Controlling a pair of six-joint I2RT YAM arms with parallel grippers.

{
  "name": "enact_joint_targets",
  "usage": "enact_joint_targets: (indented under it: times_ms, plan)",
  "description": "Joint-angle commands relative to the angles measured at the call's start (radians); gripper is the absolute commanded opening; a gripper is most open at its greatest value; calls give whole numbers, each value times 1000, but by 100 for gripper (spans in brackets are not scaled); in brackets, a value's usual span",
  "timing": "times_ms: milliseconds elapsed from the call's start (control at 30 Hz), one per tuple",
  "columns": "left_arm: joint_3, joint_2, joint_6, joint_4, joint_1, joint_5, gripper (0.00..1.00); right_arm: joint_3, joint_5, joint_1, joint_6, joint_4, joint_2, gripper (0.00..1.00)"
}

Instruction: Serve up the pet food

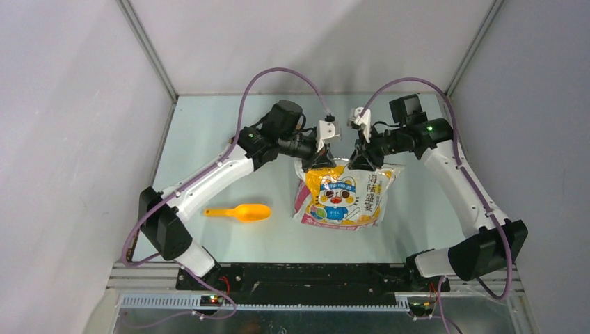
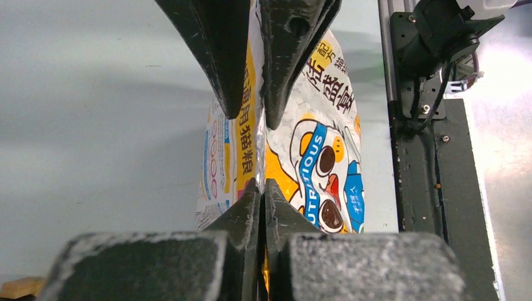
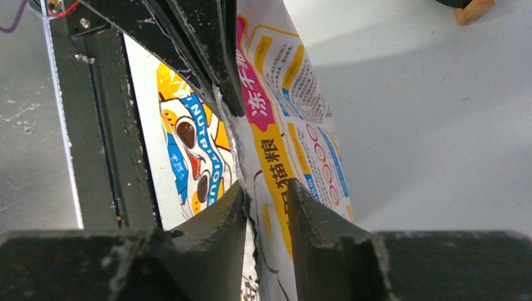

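Observation:
The printed cartoon-cat bag [image 1: 344,198] stands on the table's middle with its top edge lifted toward the back. My left gripper [image 1: 321,161] is at the bag's top left corner. In the left wrist view this gripper [image 2: 262,188] is shut on the thin edge of the bag [image 2: 313,157]. My right gripper [image 1: 362,161] is at the top edge just to the right. In the right wrist view its jaws [image 3: 266,188] stand apart, with a fold of the bag [image 3: 282,144] between them. The pet food is hidden; no kibble shows.
An orange plastic scoop [image 1: 240,211] lies on the table left of the bag, its handle pointing left. The black base rail [image 1: 299,275] runs along the near edge. A small wooden piece [image 3: 473,9] sits on the table beyond the bag. Grey walls close the sides.

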Motion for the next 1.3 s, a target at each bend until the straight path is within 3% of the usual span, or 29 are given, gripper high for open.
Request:
enact_joint_targets:
  times_ms: [0,67,133,167,200,267,333,400,433,500,567,600,633,733,800,833,900,933,967,1000,1033,1067,1100,1133,1233,1267]
  plan:
    - [40,-18,8,21,-3,-17,1,47,-26,4,21,43,-6,10]
    - [41,-21,11,14,-3,-25,0,51,-36,3,16,41,-1,0]
    - [41,-28,12,8,0,-42,0,60,-35,3,15,35,3,0]
    - [38,-31,11,8,1,-44,0,63,-32,4,21,40,3,4]
    - [39,-33,7,10,4,-43,0,67,-25,4,49,48,2,22]
    - [46,-32,-11,16,2,-30,0,74,-33,11,68,65,6,36]
    - [58,-25,-39,23,3,-9,0,85,-40,28,72,70,16,38]
    - [66,-21,-63,34,2,6,0,88,-48,42,74,77,29,30]
    - [69,-19,-72,37,3,16,0,91,-65,44,73,77,33,18]
    - [67,-21,-79,37,2,31,0,92,-83,45,79,74,46,10]
    - [58,-25,-85,35,4,47,0,87,-81,47,93,85,45,19]
    - [49,-27,-92,37,3,51,0,85,-80,48,92,83,42,18]
    - [45,-30,-93,37,4,56,0,88,-83,47,69,73,42,5]
    - [31,-38,-82,26,5,57,0,87,-78,34,31,26,26,0]
    - [30,-45,-72,14,11,58,0,75,-38,17,24,14,8,14]
    - [29,-50,-69,10,17,57,0,63,-24,5,16,8,-7,28]
    - [26,-57,-64,4,29,57,0,46,10,-21,-14,-21,-26,40]
    - [25,-59,-58,-5,34,58,0,42,23,-30,-27,-50,-31,40]
    - [24,-64,-55,-9,42,59,0,42,16,-59,-66,-95,-40,30]
    - [20,-69,-51,-14,46,60,0,49,-9,-75,-112,-123,-42,8]
    - [17,-72,-46,-21,54,60,0,52,-18,-108,-123,-164,-46,3]
    - [13,-77,-40,-27,56,61,0,56,-26,-125,-129,-179,-47,1]
    - [12,-79,-28,-41,60,61,0,57,-25,-156,-130,-197,-55,4]
    - [9,-84,-8,-64,61,60,0,47,3,-211,-134,-209,-82,23]
    - [3,-91,-1,-73,66,58,0,31,-3,-279,-203,-242,-120,2]
    - [3,-92,-1,-74,66,58,0,28,-1,-320,-210,-253,-136,4]
